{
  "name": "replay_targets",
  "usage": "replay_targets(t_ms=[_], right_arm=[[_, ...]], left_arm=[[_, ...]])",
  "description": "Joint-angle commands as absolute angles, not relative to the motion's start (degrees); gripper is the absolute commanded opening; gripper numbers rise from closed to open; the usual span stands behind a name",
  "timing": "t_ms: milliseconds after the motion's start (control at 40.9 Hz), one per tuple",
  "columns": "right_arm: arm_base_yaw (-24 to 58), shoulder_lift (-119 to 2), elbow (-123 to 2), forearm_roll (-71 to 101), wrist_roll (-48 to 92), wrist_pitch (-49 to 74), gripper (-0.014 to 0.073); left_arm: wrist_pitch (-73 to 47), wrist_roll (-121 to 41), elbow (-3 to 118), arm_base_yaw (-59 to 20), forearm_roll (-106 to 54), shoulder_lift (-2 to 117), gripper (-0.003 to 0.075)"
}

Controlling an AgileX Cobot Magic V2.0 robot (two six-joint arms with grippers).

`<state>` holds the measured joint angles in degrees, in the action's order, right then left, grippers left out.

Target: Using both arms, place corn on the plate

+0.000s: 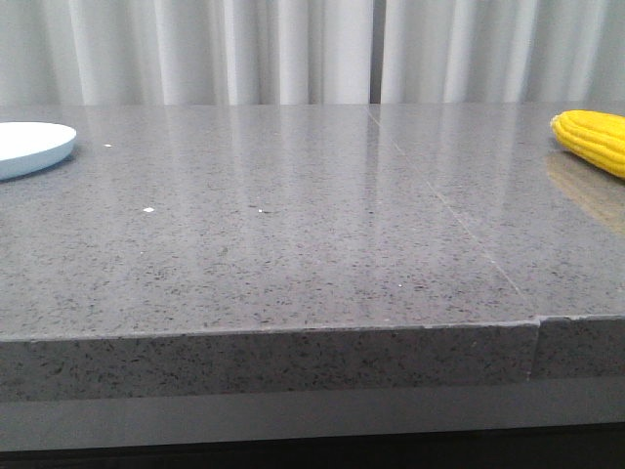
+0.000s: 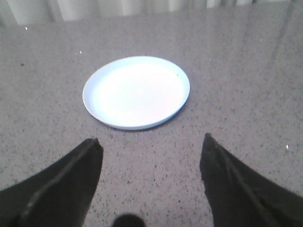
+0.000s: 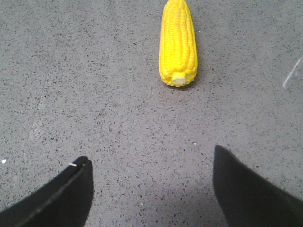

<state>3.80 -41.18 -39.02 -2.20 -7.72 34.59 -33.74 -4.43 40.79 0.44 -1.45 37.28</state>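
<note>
The left tool (image 2: pixel 150 156) hangs above the surface with its two dark fingers (image 2: pixel 66 184) spread wide at the lower corners of its wrist view — nothing between them. The right tool (image 3: pixel 151 170) is likewise spread wide and empty, its fingers (image 3: pixel 246 189) low in frame.

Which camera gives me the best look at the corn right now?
The right wrist view: the corn lies whole on the table, pale cut end toward the open right claw. The front view catches only part of it at the right edge. The left wrist view shows none.
</note>
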Motion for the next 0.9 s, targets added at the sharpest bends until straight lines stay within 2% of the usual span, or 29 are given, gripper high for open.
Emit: replay_targets(t_ms=[0,269,465,709,880], right_arm=[[3.6,-41.4,-41.0,-3.0,-7.3,30.6,0.0582],[3.6,-41.4,-41.0,-3.0,-7.3,30.6,0.0582],[3.6,-41.4,-41.0,-3.0,-7.3,30.6,0.0582],[3.6,-41.4,-41.0,-3.0,-7.3,30.6,0.0582],[3.6,-41.4,-41.0,-3.0,-7.3,30.6,0.0582]], left_arm=[[-34.4,-4.2,45.6,0.0,-1.3,40.8,0.0482],[-38.1,-4.2,53.8,0.3,2.6,52.6,0.0482],[-40.1,-4.9,61.0,7.3,-0.6,65.3,0.0482],[-43.3,-24.0,69.6,19.3,-24.7,81.0,0.0482],[-42.3,-27.1,73.8,22.4,-29.0,88.7,0.0482]])
